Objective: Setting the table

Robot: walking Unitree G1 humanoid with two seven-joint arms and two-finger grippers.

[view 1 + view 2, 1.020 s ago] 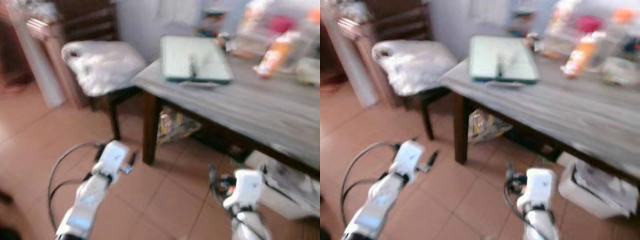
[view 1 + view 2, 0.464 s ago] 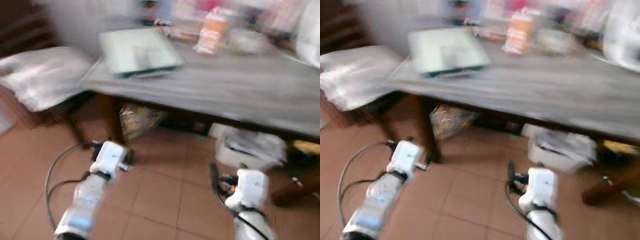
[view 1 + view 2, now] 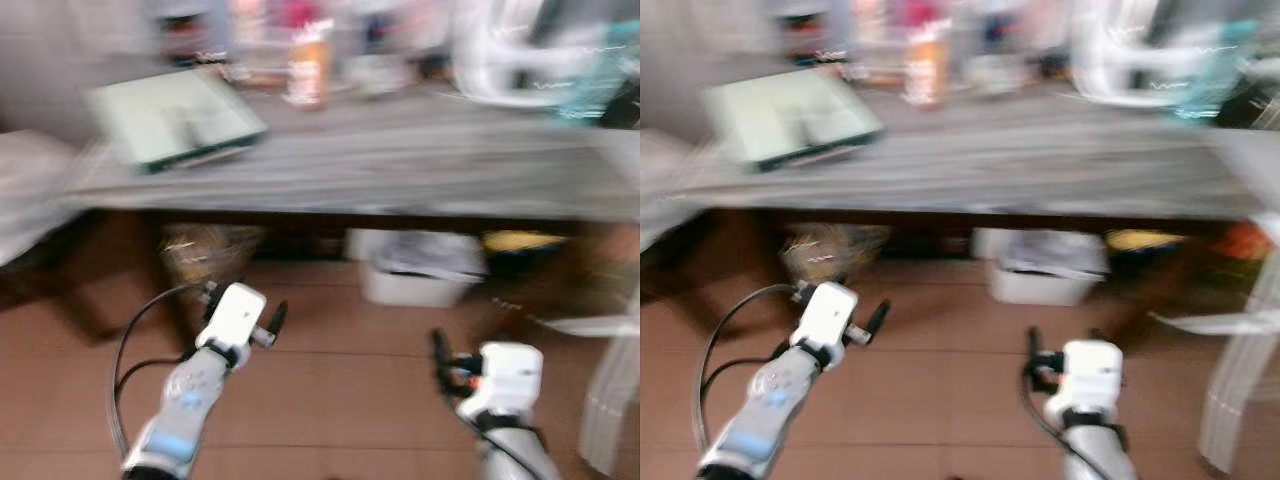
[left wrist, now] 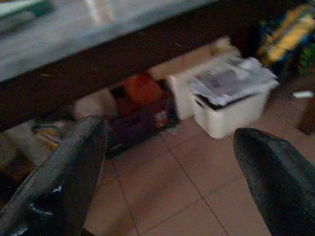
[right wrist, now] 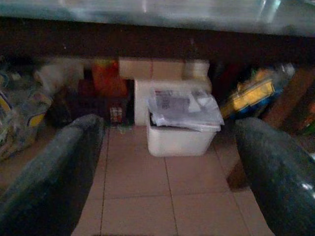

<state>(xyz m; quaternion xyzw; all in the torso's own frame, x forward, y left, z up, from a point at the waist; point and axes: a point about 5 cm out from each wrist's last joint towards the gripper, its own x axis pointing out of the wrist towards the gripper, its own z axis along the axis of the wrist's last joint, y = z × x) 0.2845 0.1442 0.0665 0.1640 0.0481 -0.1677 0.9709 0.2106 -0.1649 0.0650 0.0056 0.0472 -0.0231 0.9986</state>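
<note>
1. The green-edged tray (image 3: 175, 118) lies on the grey wooden bench (image 3: 380, 170), ahead of the left end effector (image 3: 272, 322) and off to its left; blur hides whatever rests on it.
2. Its long axis appears to run away from the robot, angled toward the bench's far side.
3. The left end effector hangs high over the tiled floor (image 3: 340, 400), about level with the bench top, fingers (image 4: 64, 182) spread wide and empty, short of the bench edge.
4. The right end effector (image 3: 440, 352) hangs at the same height, well apart from the tray, fingers (image 5: 54, 172) likewise spread around nothing.
5. Judged from this, the left arm is nearer the tray, and any reach must go forward.
6. Beyond both end effectors, under the bench, stands a white bin (image 5: 179, 132) of papers.
7. Bottles (image 3: 305, 65) crowd the bench's far side, too blurred to name.
</note>
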